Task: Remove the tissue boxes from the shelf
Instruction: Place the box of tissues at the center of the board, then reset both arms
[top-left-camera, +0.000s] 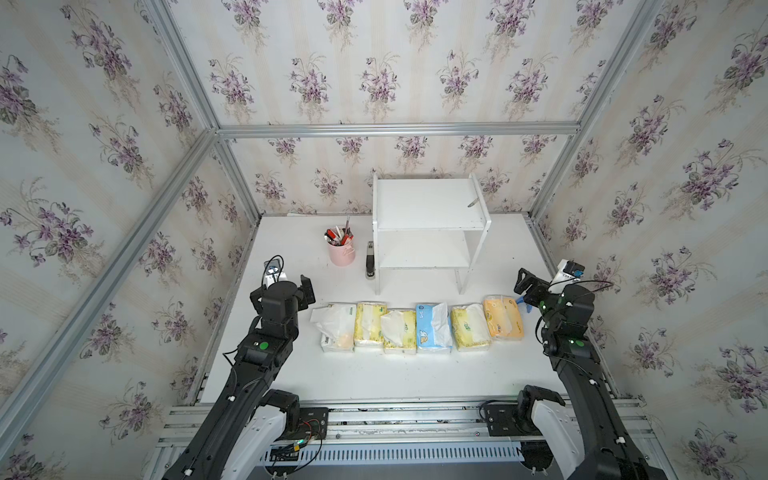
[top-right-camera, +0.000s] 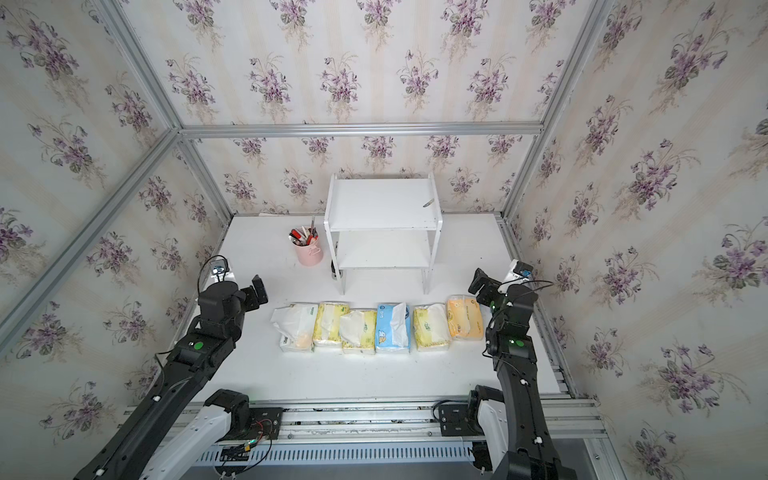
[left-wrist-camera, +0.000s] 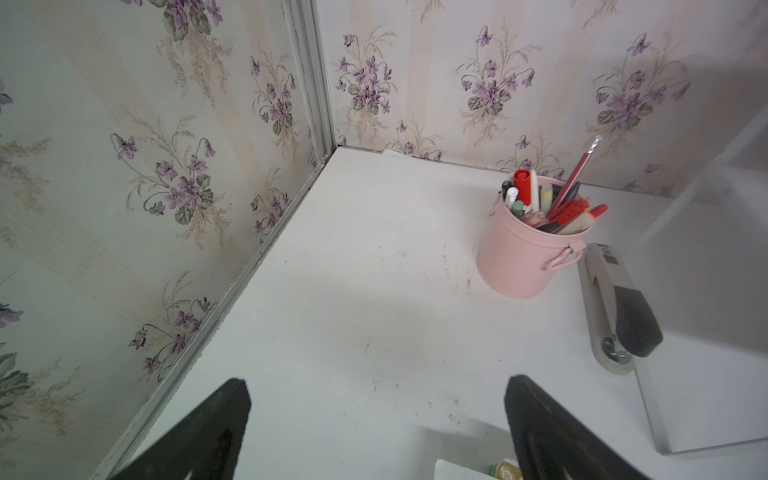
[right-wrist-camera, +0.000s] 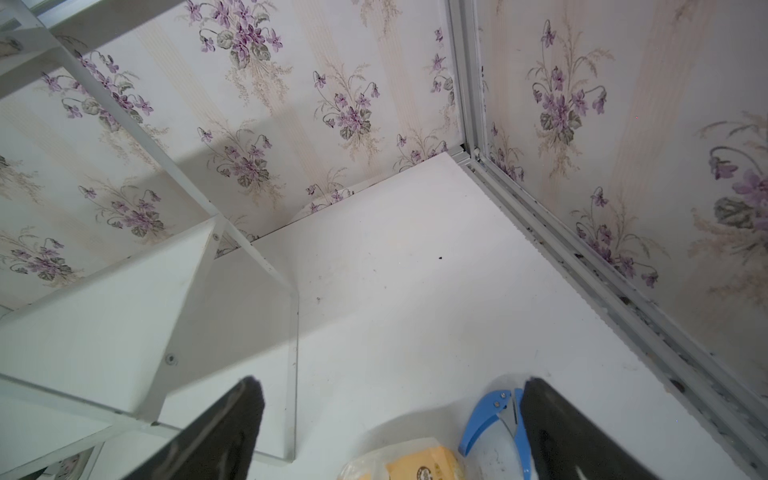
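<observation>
Since tiers hold no packs, shelf: cleared, 12 o'clock;
tissue boxes: row on table, 6 o'clock of shelf;
left gripper: spread, empty; row's 9 o'clock end;
right gripper: spread, empty; 3 o'clock end;
risk: careless right retreat may clip blue cutter beside it

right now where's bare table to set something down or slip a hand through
Widest bare table: between the tissue packs and the front rail. Also free: left of the pen cup, and between shelf and right wall. Crowded: the packed row itself, and stapler beside the shelf.
</observation>
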